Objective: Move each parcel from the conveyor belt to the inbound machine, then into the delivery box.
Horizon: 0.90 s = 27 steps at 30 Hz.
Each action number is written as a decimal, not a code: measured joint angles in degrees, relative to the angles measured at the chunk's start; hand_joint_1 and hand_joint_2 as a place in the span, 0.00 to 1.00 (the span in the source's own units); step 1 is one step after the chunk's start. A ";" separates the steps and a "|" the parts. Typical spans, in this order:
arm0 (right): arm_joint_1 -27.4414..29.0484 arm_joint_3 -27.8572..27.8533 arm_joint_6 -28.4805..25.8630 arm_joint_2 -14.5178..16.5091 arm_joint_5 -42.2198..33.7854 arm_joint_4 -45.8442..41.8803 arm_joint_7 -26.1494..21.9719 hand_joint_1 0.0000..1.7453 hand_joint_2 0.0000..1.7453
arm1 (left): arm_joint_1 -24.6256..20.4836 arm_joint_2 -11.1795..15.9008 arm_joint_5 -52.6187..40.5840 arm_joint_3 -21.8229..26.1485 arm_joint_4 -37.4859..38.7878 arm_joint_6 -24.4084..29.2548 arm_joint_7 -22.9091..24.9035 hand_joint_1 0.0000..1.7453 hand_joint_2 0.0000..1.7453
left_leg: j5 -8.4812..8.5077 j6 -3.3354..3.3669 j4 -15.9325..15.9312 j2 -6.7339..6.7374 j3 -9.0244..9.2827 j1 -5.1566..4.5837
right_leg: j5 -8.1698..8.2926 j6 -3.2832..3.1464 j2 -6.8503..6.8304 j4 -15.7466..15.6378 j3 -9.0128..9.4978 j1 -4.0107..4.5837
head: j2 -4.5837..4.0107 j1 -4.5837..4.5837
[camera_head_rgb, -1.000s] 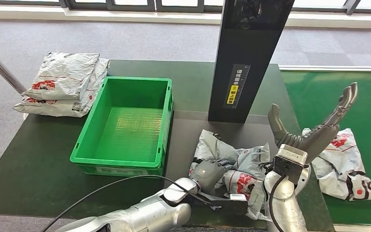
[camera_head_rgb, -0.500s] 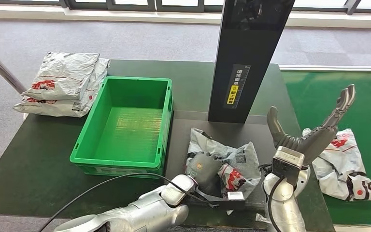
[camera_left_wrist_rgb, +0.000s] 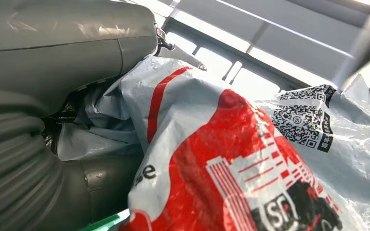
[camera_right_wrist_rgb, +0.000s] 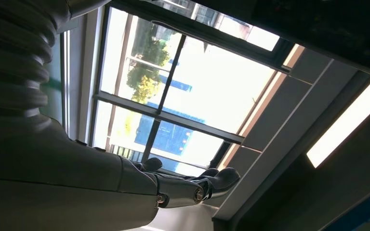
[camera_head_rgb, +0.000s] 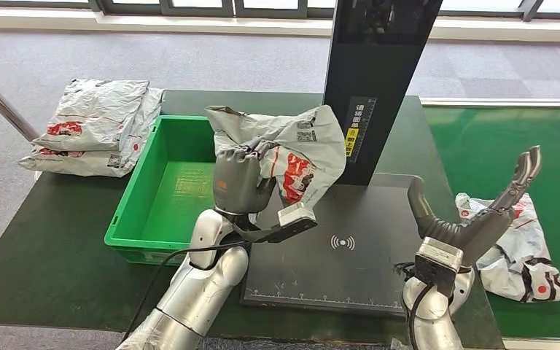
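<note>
Now, you can see:
Left hand (camera_head_rgb: 239,181): holds the grey bag (camera_head_rgb: 295,149) up, over the green box's (camera_head_rgb: 140,191) right edge.
Right hand (camera_head_rgb: 481,208): fingers wide, holding nothing, beside the black pad (camera_head_rgb: 350,259).

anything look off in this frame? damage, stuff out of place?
Nothing alarming. The left hand holds a crumpled grey parcel above the green delivery box, bunched but not visibly torn. A second parcel lies rumpled on the green conveyor belt by the open right hand.
</note>
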 joint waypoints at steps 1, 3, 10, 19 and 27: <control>0.21 -0.02 0.00 -0.04 -0.01 -0.22 0.00 0.00 1.00 | 0.69 0.01 0.27 1.34 -1.48 -0.01 -0.80 1.00 1.00 | 0.00 0.00 0.00 0.01 0.00 0.00 | 0.00 0.00 0.01 0.00 -0.01 0.00 | 0.00 -0.01; 0.91 -0.08 0.00 -0.16 -0.08 -0.82 0.00 0.00 1.00 | 2.16 0.13 1.77 4.63 -4.96 -0.01 -3.38 1.00 1.00 | -0.02 0.00 0.00 0.02 -0.01 0.00 | 0.00 0.00 0.03 0.00 -0.02 0.00 | 0.00 -0.01; 3.06 -3.40 -0.01 -0.19 11.65 -0.98 0.40 0.00 1.00 | 6.10 0.99 7.79 19.04 -14.56 -0.03 -8.15 1.00 1.00 | -0.05 -0.01 -0.04 -0.01 -0.01 0.02 | -0.10 -0.08 -0.04 0.00 -0.04 0.02 | 0.00 -0.01; 0.27 -13.90 0.00 2.16 39.30 4.06 6.05 0.00 1.00 | 6.42 1.22 -2.60 26.71 -9.48 -0.14 -1.50 0.00 1.00 | -0.03 0.00 -0.03 0.00 0.00 0.02 | -0.03 -0.08 -0.06 -0.01 -0.03 0.02 | 0.00 -0.01; -4.34 -28.74 0.00 -5.05 68.13 12.88 53.88 0.00 1.00 | 4.58 1.15 -13.07 34.54 5.66 -0.17 5.57 0.00 1.00 | -0.04 0.08 0.02 -0.25 -0.12 -0.07 | 0.03 0.02 -0.20 -0.05 0.00 -0.07 | 0.00 0.00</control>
